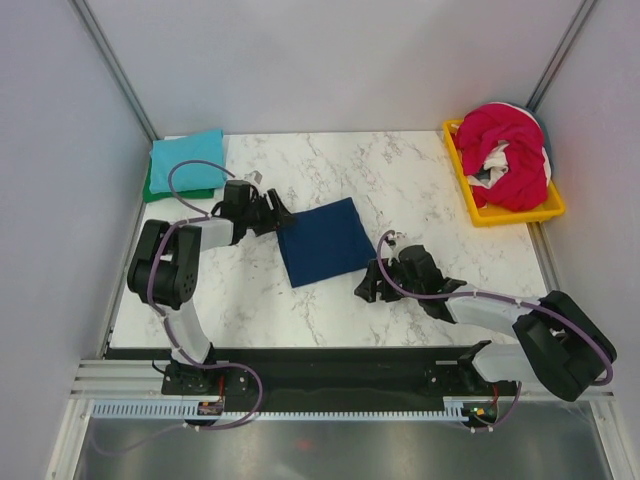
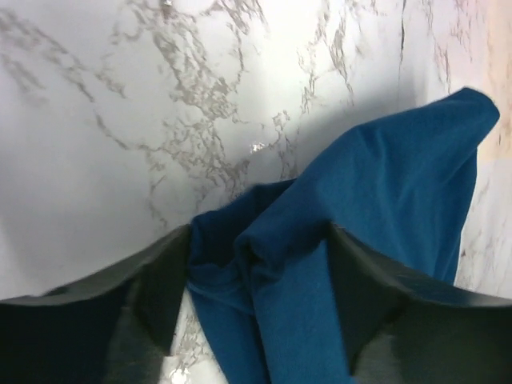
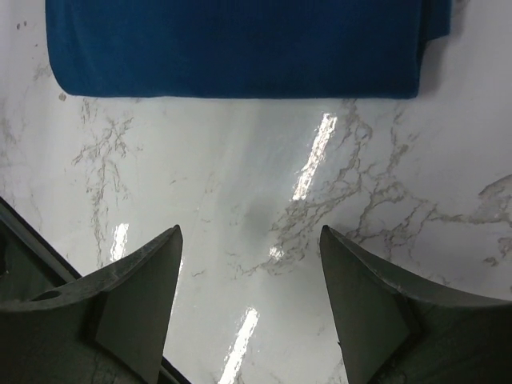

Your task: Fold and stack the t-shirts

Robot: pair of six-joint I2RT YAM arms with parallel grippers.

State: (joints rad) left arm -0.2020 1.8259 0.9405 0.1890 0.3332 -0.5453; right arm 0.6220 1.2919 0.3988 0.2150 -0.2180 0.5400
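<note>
Now left gripper [image 2: 256,264] closing on navy t-shirt [image 1: 325,241] at its nine o'clock edge. Right gripper [image 3: 250,296] at four o'clock of it, jaws wide, holding nothing.

My gripper [image 3: 250,300] hangs over the marble table [image 3: 264,192], its two dark fingers [image 3: 132,300] spread wide with nothing but bare tabletop between them. Ahead of me, across the top of my view, lies the navy tee [image 3: 236,44], folded flat with a straight near edge and a rounded corner at the left. Light glints streak the marble below it.
</note>
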